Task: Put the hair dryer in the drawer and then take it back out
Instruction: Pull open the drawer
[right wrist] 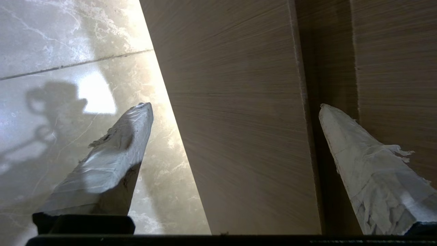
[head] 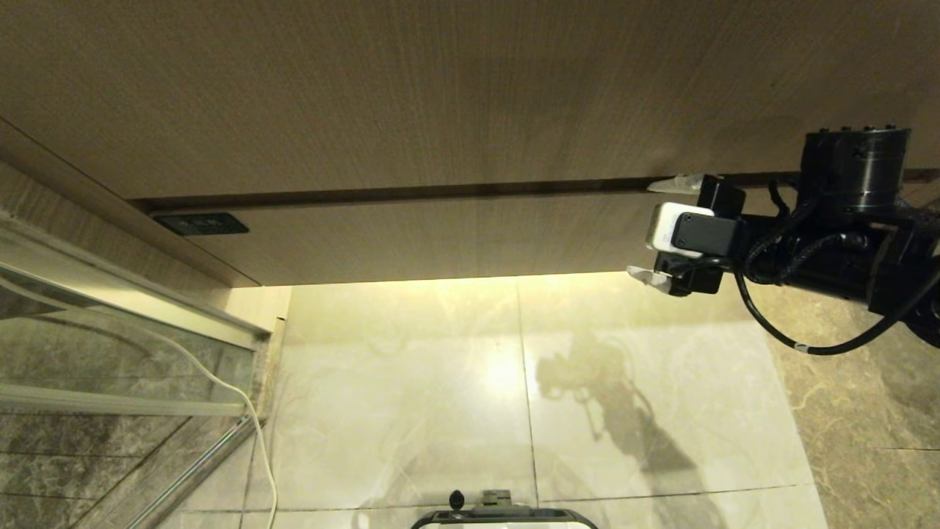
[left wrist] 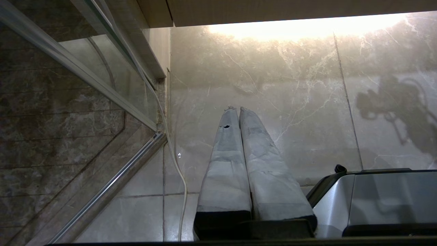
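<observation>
Marble floor (head: pixel 411 382) tiles fill the lower half of the head view, lit brightly under the cabinet edge. Above them spans a tall wood-grain panel (head: pixel 440 88), and below a dark seam sits the shut drawer (head: pixel 440 235), its low front carrying a small black plate (head: pixel 200 223) at its left end. A glass partition (head: pixel 95 353) with metal rails stands at the left, a white cord (head: pixel 250 419) trailing down beside it. The right gripper (head: pixel 653 229) reaches in from the right, level with the drawer front, its jaws spread wide with one finger at the seam and one at the drawer's lower edge, holding nothing. The left gripper (left wrist: pixel 235 109) hangs over the floor, fingers pressed together. No hair dryer shows in any view.
</observation>
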### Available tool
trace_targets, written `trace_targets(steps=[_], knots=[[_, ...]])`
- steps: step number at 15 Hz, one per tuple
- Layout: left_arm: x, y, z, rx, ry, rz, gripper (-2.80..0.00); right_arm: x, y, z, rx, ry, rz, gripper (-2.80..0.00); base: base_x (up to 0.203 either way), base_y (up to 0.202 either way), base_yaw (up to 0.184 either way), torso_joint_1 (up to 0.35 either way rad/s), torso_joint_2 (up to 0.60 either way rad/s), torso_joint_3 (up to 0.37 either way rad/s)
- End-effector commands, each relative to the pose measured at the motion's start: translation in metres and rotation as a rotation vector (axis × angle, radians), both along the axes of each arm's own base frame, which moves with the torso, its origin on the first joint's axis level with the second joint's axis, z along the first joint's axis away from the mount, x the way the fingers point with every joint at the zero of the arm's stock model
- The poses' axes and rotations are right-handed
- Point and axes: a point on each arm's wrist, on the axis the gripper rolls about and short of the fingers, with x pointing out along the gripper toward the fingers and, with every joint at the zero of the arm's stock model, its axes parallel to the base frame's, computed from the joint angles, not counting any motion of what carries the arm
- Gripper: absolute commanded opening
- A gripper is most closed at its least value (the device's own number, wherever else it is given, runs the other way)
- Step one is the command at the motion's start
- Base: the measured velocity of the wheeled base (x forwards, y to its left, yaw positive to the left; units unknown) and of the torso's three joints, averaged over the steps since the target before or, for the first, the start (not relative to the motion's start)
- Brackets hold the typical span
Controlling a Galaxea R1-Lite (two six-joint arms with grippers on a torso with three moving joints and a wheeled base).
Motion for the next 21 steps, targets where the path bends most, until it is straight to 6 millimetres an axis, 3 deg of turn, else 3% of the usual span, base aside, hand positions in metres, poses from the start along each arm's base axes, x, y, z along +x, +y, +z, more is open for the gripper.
trace_targets(steps=[1,6,11,14,21], knots=[[0.0,0.0,0.0,0.0,0.001,0.0,-2.8,0.006,0.002,-0.002,-0.007,-0.001,0.0,0.0,0.0,0.0,0.0,0.0,0.0,0.0],[0.0,0.0,0.0,0.0,0.001,0.0,-2.8,0.023,0.008,-0.003,0.007,-0.04,-0.002,0.0,0.0,0.0,0.0,0.0,0.0,0.0],[0.0,0.0,0.0,0.0,0.001,0.0,-2.8,0.028,0.011,-0.012,-0.005,-0.006,0.0,0.0,0.0,0.0,0.0,0.0,0.0,0.0],[0.0,0.0,0.0,0.0,0.001,0.0,-2.8,0.029,0.011,-0.02,-0.006,0.057,-0.012,0.0,0.0,0.0,0.0,0.0,0.0,0.0],[0.0,0.0,0.0,0.0,0.001,0.0,-2.8,0.018,0.002,-0.039,0.003,0.305,-0.249,0.0,0.0,0.0,0.0,0.0,0.0,0.0]])
